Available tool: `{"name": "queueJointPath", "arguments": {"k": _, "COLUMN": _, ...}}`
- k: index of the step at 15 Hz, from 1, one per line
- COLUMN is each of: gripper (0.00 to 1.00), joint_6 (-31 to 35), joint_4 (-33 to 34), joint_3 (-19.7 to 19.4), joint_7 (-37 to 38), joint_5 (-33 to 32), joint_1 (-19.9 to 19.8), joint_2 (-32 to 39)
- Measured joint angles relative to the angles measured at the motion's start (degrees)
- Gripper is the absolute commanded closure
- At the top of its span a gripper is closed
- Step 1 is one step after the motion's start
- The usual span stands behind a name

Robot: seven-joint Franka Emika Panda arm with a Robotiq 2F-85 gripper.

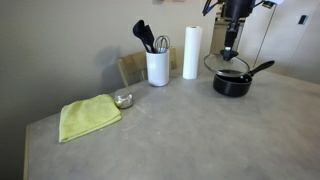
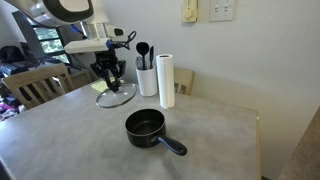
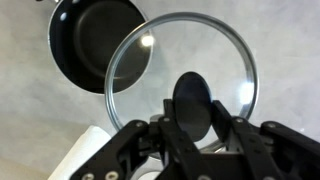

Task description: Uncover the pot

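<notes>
The pot is a small black saucepan with a long handle. It stands open on the grey table in both exterior views (image 1: 234, 85) (image 2: 145, 126) and at the upper left of the wrist view (image 3: 88, 40). My gripper (image 1: 231, 48) (image 2: 110, 72) (image 3: 193, 112) is shut on the dark knob of the round glass lid (image 1: 224, 63) (image 2: 117, 96) (image 3: 225, 60). It holds the lid off the pot and to one side, well above the table. The lid does not touch the pot.
A white utensil holder (image 1: 157, 68) (image 2: 147, 80) and a paper towel roll (image 1: 191, 52) (image 2: 167, 80) stand behind the pot. A green cloth (image 1: 88, 116) and a small glass bowl (image 1: 123, 99) lie farther off. Wooden chairs (image 1: 130, 68) (image 2: 40, 88) stand at the table's edges.
</notes>
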Motion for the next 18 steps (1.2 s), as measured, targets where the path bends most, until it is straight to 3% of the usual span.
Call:
{"name": "queueJointPath", "arguments": {"k": 4, "gripper": 0.85, "joint_6": 1.95, "joint_4": -6.77, "joint_3": 1.48, "joint_7": 16.59, "joint_5": -3.98, "joint_1": 5.66, "joint_2": -2.87}}
{"name": "queueJointPath", "arguments": {"k": 12, "gripper": 0.85, "joint_6": 13.36, "joint_4": -15.20, "joint_3": -3.87, "joint_7": 56.44, "joint_5": -11.96, "joint_1": 17.31, "joint_2": 1.32}}
{"name": "queueJointPath", "arguments": {"k": 15, "gripper": 0.85, "joint_6": 13.34, "joint_4": -15.32, "joint_3": -6.49, "joint_7": 70.85, "joint_5": -14.52, "joint_1": 21.68, "joint_2": 4.30}}
{"name": "queueJointPath", "arguments": {"k": 18, "gripper": 0.85, "joint_6": 10.89, "joint_4": -14.92, "joint_3": -5.08, "joint_7": 82.21, "joint_5": -13.66, "joint_1": 22.34, "joint_2": 6.64}}
